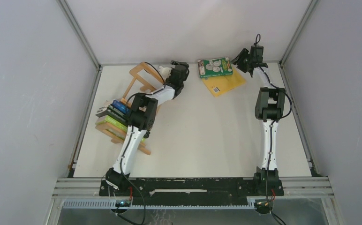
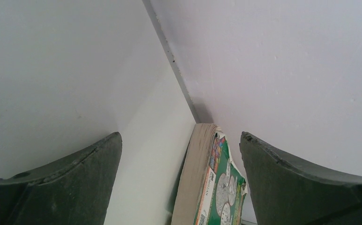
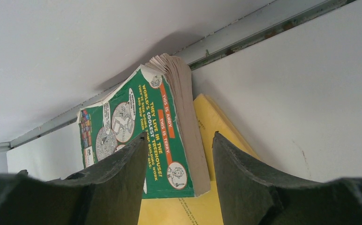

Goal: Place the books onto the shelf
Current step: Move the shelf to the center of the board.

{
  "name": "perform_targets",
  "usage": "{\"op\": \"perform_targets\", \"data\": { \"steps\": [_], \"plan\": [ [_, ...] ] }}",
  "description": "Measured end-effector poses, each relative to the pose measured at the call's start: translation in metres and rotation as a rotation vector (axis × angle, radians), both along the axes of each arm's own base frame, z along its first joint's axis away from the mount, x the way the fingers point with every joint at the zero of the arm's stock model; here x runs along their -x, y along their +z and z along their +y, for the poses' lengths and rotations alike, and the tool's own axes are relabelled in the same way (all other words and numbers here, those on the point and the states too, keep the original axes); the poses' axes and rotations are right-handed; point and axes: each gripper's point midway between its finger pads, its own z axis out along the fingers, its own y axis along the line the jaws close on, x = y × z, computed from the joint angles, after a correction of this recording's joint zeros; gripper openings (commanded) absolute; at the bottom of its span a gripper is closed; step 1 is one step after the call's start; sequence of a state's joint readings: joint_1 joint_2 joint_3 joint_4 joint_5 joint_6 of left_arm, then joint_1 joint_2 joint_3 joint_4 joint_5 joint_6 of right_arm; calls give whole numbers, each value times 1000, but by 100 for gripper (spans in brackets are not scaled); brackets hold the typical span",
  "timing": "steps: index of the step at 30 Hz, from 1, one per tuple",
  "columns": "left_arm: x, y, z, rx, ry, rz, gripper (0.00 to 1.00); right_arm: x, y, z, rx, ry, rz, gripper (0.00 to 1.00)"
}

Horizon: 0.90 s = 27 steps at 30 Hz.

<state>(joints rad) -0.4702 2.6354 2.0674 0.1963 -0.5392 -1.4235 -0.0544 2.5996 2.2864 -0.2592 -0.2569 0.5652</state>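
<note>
You are looking at a table (image 1: 207, 136) with the shelf (image 1: 139, 66) standing along its left side, and several books are already sitting in its near half, among them a lime-green book (image 1: 109, 123) and a blue book (image 1: 120, 106). The left arm is reaching over the shelf toward the far middle, and its left gripper (image 2: 180, 136) is hanging with the jaws spread wide and nothing between them. The green book with white circles (image 1: 215, 67) is lying ahead of it. That book is resting flat by the far edge, right of centre, on top of the yellow-orange book (image 1: 228, 83), which is sticking out on its near and right sides. Your right gripper (image 3: 179, 136) is hovering at the far right with its jaws standing partly apart. They are framing the page edge of the green book; you cannot tell whether either finger is touching it.
</note>
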Motion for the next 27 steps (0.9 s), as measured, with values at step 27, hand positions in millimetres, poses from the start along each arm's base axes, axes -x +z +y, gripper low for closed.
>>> {"op": "perform_targets", "data": {
  "steps": [27],
  "plan": [
    [20,-1,37,-17,40,25,100,1,0,10,-8,21,1,60]
  ]
}}
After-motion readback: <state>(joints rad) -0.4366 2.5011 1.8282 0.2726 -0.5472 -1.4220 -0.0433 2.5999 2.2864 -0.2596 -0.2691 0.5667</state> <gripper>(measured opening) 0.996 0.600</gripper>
